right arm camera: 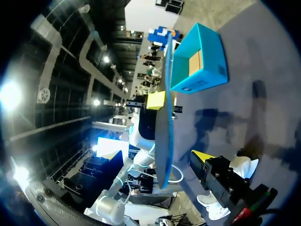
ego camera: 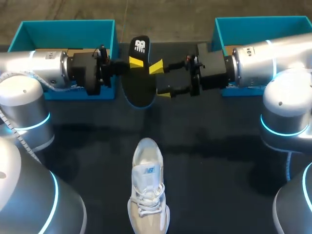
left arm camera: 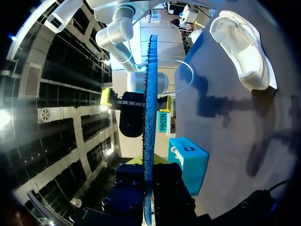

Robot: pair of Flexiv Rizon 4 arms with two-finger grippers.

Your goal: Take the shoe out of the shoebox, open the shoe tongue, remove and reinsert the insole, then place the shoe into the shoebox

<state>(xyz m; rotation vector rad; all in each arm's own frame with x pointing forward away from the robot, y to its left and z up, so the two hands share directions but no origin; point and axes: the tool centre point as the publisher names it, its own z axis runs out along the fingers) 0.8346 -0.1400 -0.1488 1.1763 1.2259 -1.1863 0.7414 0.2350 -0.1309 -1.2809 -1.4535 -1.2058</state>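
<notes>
Note that the left gripper (ego camera: 136, 62) is closed on the black insole (ego camera: 138, 84), which it holds flat above the table (ego camera: 209, 146), its blue underside showing in the left wrist view. The right gripper (ego camera: 161, 81) is spread wide, with one yellow tip on each side of the insole; one tip stands well clear, so it has no grip. You will find the white shoe (ego camera: 147, 190) lying on the table, well apart from both grippers. The left teal shoebox (ego camera: 68, 25) and right teal shoebox (ego camera: 263, 22) stand at the far edge.
</notes>
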